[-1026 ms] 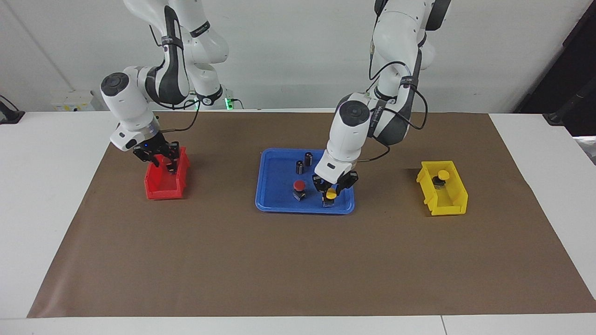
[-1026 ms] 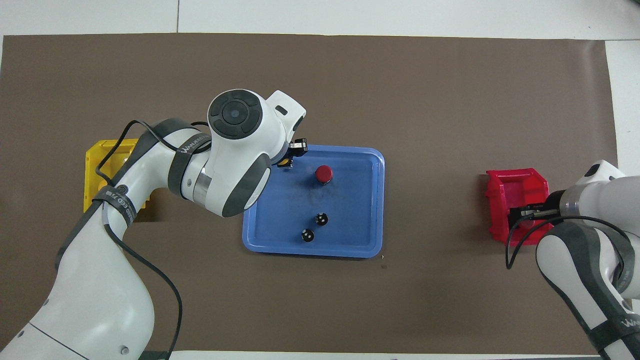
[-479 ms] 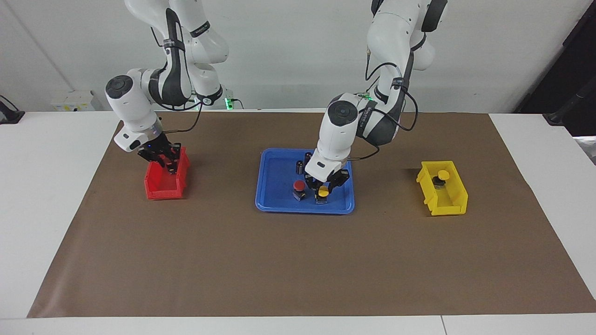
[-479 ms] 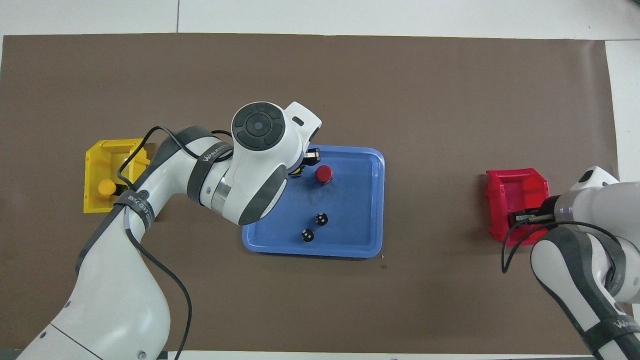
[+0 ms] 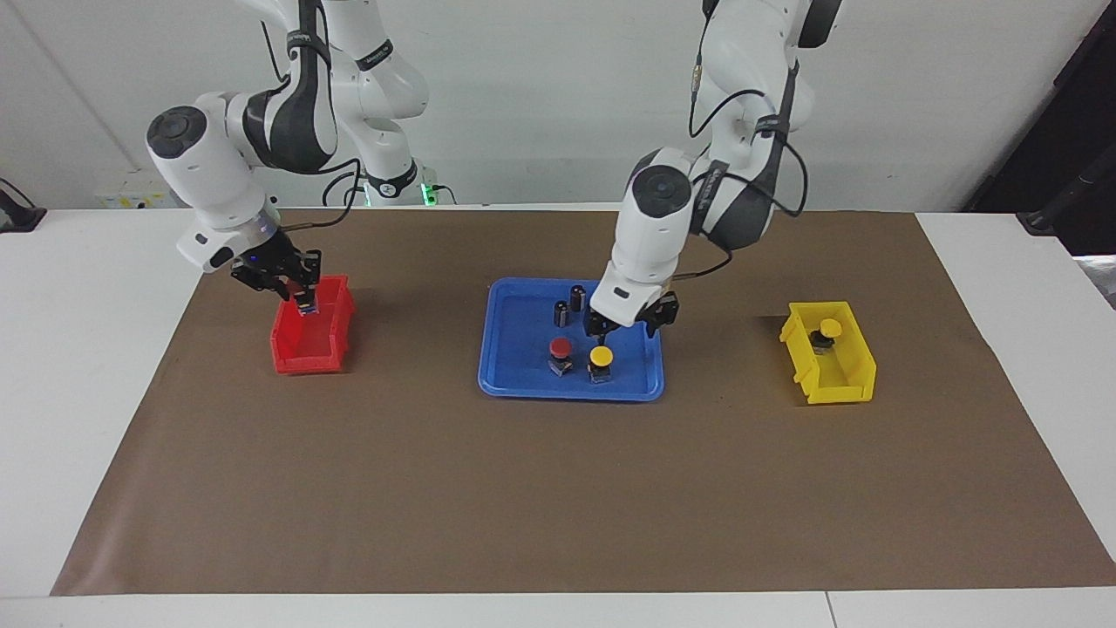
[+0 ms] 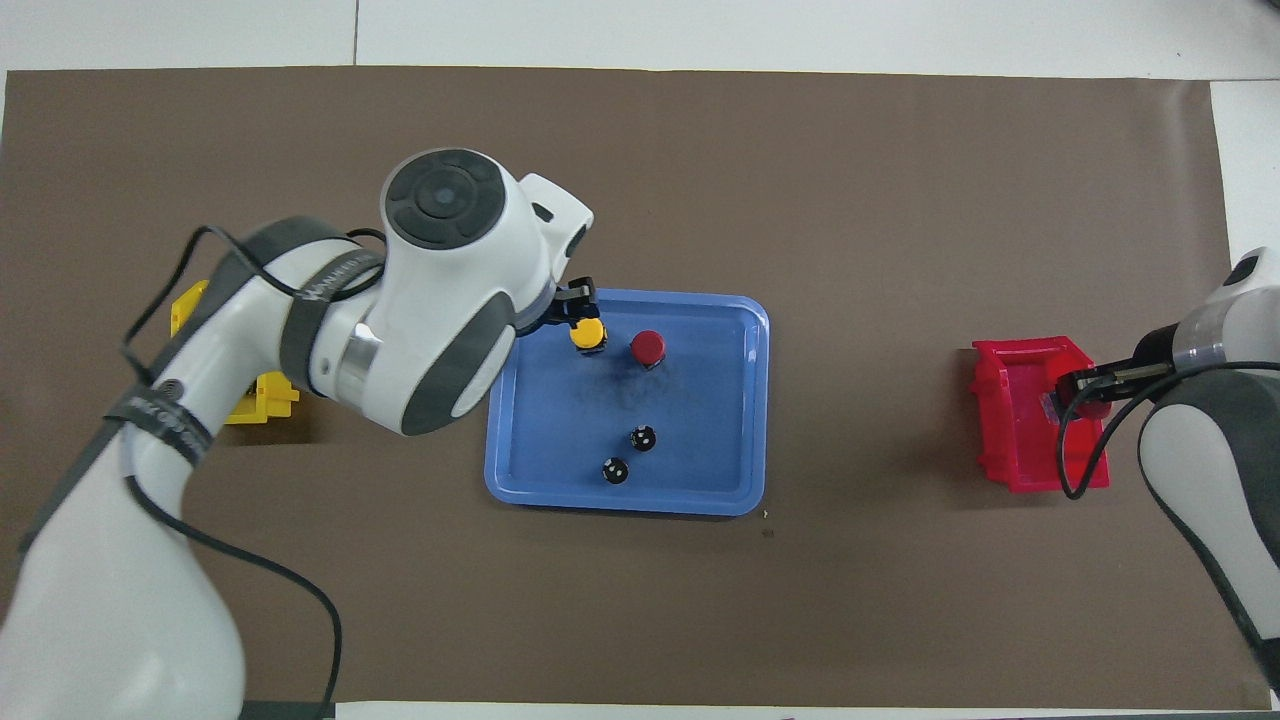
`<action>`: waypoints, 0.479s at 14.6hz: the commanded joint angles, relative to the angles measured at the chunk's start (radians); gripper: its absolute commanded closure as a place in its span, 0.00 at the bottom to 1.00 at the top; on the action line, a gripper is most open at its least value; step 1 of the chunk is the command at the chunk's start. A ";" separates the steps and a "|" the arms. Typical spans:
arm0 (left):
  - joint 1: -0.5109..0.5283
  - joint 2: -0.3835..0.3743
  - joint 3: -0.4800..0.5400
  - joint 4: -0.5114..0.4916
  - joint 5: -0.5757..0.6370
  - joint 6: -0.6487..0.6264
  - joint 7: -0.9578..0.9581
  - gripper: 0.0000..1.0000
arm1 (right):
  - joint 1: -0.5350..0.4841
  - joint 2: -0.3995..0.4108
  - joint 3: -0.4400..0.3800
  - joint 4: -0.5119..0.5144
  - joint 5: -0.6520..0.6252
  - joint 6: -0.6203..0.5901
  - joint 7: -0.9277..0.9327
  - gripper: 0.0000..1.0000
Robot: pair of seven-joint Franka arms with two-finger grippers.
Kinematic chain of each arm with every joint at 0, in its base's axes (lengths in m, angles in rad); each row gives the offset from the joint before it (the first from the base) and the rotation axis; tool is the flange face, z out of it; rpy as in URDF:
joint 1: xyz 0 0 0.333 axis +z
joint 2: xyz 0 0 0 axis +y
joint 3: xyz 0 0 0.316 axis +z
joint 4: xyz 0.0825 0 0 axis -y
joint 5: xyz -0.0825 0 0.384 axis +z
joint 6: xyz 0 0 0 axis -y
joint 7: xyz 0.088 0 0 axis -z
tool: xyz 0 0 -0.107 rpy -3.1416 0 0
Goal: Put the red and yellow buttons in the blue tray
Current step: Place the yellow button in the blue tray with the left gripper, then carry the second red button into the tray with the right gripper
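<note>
Left gripper (image 5: 624, 326): 1.0 s ago shut on a yellow button (image 5: 601, 357) low in the blue tray (image 5: 510, 307); 0.5 s ago carried it toward the red button (image 5: 561, 349). Now fingers apart, lifted clear, hanging over the tray. The yellow button stands free just beside the red 1, uncovered in the overhead view.

Right gripper (image 5: 292, 290): 1.0 s ago down inside the red bin (image 5: 301, 358); now raised above its rim, closed on a small red-capped button (image 6: 1094, 394). Right arm's elbow swung higher and outward.
</note>
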 commanded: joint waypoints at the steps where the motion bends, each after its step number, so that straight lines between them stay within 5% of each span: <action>1: 0.228 -0.095 -0.004 -0.039 -0.017 -0.193 0.273 0.00 | 0.118 0.142 0.007 0.270 0.006 -0.162 0.200 0.80; 4: 0.404 -0.098 0.008 -0.062 -0.007 -0.131 0.441 0.00 | 0.273 0.197 0.007 0.396 0.026 -0.170 0.447 0.81; 6: 0.494 -0.146 0.007 -0.200 -0.007 -0.022 0.539 0.02 | 0.348 0.213 0.007 0.401 0.079 -0.095 0.566 0.81; 7: 0.503 -0.185 0.008 -0.296 -0.007 0.075 0.546 0.12 | 0.400 0.242 0.007 0.404 0.089 -0.057 0.631 0.81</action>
